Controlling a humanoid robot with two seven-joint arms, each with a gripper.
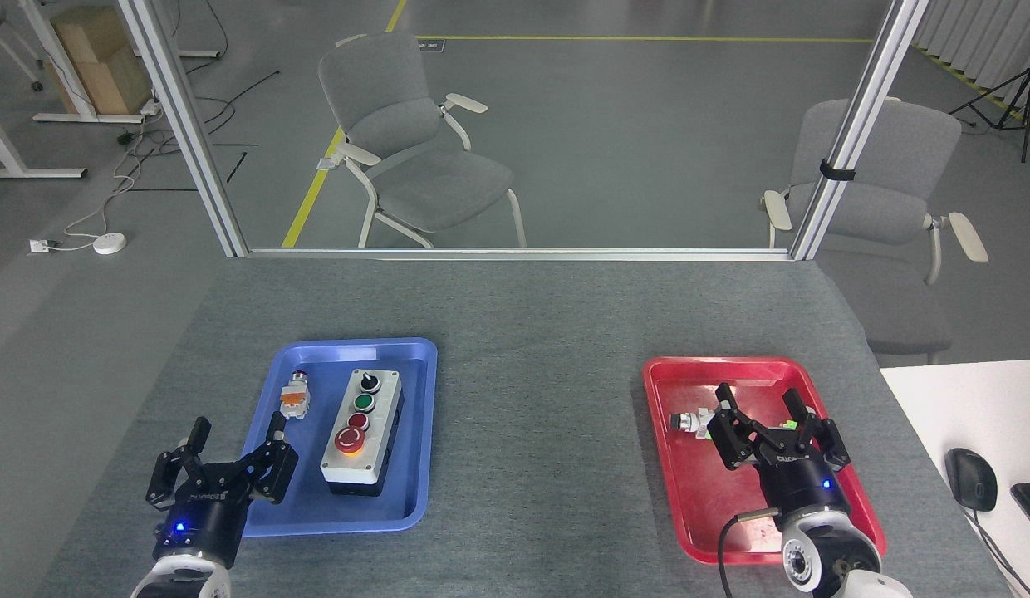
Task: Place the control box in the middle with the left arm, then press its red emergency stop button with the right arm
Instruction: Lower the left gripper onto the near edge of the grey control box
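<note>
You saw a matt, felt-like grey tabletop (532,332) under two glossy plastic trays, the blue tray (415,390) and the red tray (673,465). The control box (363,433) had a smooth pale face.

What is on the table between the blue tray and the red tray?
Nothing: the head view shows only bare grey tabletop between the blue tray and the red tray.
</note>
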